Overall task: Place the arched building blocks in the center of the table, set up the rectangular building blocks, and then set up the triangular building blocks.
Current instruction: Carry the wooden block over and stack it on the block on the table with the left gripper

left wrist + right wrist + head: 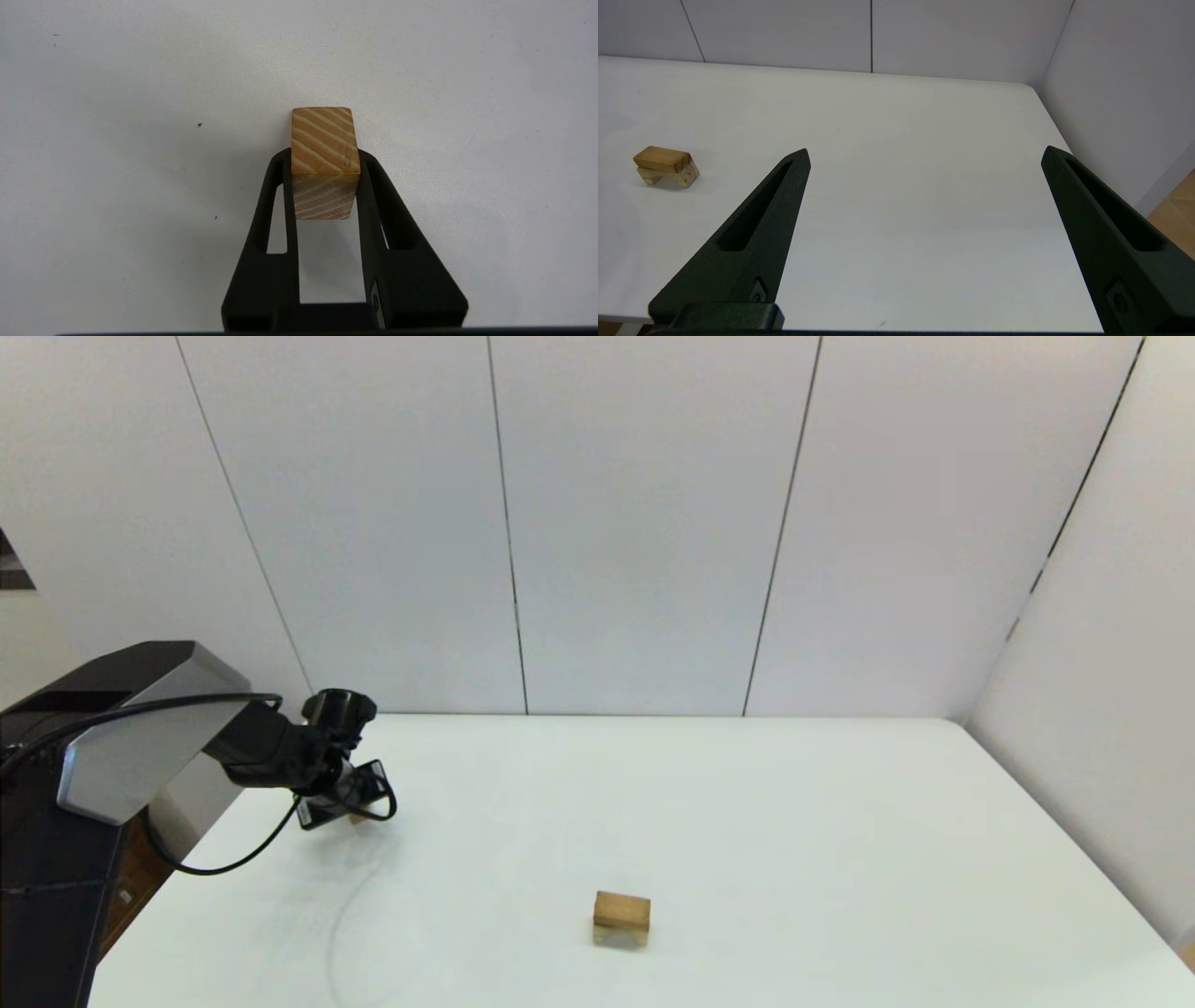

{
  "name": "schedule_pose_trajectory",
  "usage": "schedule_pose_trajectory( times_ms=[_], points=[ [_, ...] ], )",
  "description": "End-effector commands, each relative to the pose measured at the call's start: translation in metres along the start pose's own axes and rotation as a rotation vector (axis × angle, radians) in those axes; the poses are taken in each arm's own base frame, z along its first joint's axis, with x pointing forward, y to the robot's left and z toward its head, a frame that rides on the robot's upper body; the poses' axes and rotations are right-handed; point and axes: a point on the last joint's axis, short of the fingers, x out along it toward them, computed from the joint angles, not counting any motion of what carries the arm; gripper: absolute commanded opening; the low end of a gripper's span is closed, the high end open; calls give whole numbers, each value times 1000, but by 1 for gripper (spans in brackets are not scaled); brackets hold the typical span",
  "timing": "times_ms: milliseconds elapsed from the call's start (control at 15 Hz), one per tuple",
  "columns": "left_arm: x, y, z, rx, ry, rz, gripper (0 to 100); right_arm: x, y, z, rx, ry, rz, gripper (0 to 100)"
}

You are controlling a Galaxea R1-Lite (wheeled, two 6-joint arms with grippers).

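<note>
The triangular building block (325, 154), a small grained wedge with a peaked ridge, sits between the fingers of my left gripper (325, 158), which is shut on it. In the head view this gripper (353, 810) is over the table's (794, 803) far left part, and only a sliver of the wedge (358, 819) shows beneath it. Near the middle front, the flat rectangular building block (623, 909) lies on top of the arched building block (620, 935). The right wrist view shows the same stack, bar (661, 158) over arch (672, 177). My right gripper (924, 154) is open and empty, off to the stack's right.
Grey wall panels (644, 523) close off the table's back and right side. A black cable (233, 859) loops below the left arm near the table's left edge. A wide bare stretch of white tabletop (901, 140) lies between the stack and the right wall.
</note>
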Motion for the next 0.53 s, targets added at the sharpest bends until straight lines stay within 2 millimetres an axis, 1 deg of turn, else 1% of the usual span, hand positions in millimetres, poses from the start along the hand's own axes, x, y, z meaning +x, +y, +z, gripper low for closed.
schedule_pose_trajectory(
  times_ms=[67,133,200,267,333,400,467,533],
  points=[
    [-28,-11,13,3,-56,-44,0,0,0,0,-1,1,1,100],
    [-57,-22,21,30,-96,-83,0,0,0,0,-1,1,1,100],
    [-86,-31,25,82,-120,-119,0,0,0,0,-1,1,1,100],
    [-115,-43,25,140,-124,-183,0,0,0,0,-1,1,1,100],
    [-147,-53,22,213,-114,-261,0,0,0,0,-1,1,1,100],
    [-182,-68,13,338,-98,-344,0,0,0,0,-1,1,1,100],
    [-205,-80,4,446,-92,-403,0,0,0,0,-1,1,1,100],
    [-223,-92,-6,547,-89,-456,0,0,0,0,-1,1,1,100]
  ],
)
